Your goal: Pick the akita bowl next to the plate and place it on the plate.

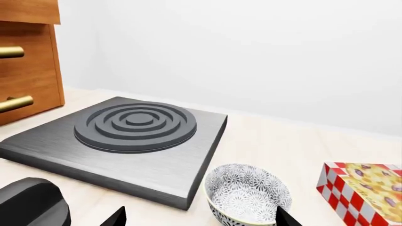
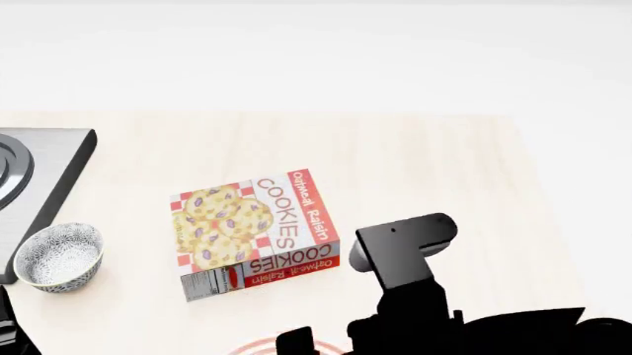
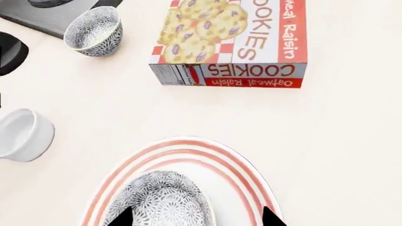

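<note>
The plate (image 3: 248,188), white with red rings, lies on the pale counter right under my right gripper (image 3: 196,217). An akita bowl (image 3: 160,200) with a grey speckled pattern rests on it. The right gripper's dark fingertips (image 3: 270,217) stand wide apart, one over the bowl's edge and one over the plate's rim, so it is open. A second bowl alike (image 1: 248,193) (image 2: 59,255) (image 3: 94,30) sits beside the cooktop, just ahead of my open left gripper (image 1: 199,219). Only a red sliver of the plate (image 2: 251,346) shows in the head view.
A dark cooktop slab (image 1: 135,125) with raised rings lies by wooden drawers (image 1: 25,61). A cookie box (image 2: 251,233) (image 3: 232,42) lies flat between the far bowl and the plate. A plain white cup (image 3: 22,134) stands near the plate. My right arm (image 2: 405,259) covers the front.
</note>
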Motion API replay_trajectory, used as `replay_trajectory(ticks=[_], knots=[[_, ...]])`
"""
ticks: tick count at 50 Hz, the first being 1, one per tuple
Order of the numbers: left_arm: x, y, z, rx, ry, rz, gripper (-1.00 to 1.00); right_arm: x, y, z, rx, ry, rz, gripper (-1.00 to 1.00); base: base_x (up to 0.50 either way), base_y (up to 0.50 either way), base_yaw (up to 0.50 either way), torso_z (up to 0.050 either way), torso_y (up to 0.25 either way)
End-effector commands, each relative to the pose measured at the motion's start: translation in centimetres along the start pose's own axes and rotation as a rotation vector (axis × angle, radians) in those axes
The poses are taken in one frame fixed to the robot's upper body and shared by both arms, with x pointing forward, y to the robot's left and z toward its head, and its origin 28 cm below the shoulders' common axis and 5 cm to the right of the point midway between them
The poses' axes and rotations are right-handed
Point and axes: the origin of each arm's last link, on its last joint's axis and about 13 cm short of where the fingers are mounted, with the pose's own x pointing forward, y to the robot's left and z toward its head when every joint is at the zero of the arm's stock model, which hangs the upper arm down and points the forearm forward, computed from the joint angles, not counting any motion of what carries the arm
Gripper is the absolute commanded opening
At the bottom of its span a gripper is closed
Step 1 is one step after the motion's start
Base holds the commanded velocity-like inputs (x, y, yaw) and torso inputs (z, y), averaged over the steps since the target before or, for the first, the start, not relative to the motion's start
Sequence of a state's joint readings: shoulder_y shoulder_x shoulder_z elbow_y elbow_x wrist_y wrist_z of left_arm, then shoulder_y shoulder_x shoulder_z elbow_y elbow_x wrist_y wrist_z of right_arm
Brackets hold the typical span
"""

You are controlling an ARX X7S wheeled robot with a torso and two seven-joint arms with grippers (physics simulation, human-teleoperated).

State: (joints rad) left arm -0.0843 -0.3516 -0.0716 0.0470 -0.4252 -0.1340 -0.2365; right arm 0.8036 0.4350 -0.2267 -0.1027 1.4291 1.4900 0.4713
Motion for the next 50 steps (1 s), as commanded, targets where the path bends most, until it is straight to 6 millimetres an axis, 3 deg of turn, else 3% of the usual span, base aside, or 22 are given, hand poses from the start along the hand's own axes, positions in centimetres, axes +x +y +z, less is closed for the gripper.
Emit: replay_trajectory(ticks=[1,14,34,50], knots=[[0.0,0.0,0.0,0.000,0.000,0.000,1.00,-3.0,1.2,1.1,-0.096,-0.098,-0.060,1.00,0.00,0.00,0.00,0.000,0.000],[0.0,0.0,0.0,-0.002,0.001,0.000,1.00,-2.5,1.2,-1.3,-0.108,-0.369,-0.307,1.00,0.00,0.00,0.00,0.000,0.000],[-0.1,-0.2,0.0,-0.003,0.000,-0.005,1.00,0.8,-0.1,-4.7,-0.054,-0.589,-0.504,1.00,0.00,0.00,0.00,0.000,0.000],[-0.4,-0.4,0.1,-0.007,-0.003,-0.011,1.00,1.0,-0.9,-6.8,-0.083,-0.724,-0.674,1.00,0.00,0.00,0.00,0.000,0.000]])
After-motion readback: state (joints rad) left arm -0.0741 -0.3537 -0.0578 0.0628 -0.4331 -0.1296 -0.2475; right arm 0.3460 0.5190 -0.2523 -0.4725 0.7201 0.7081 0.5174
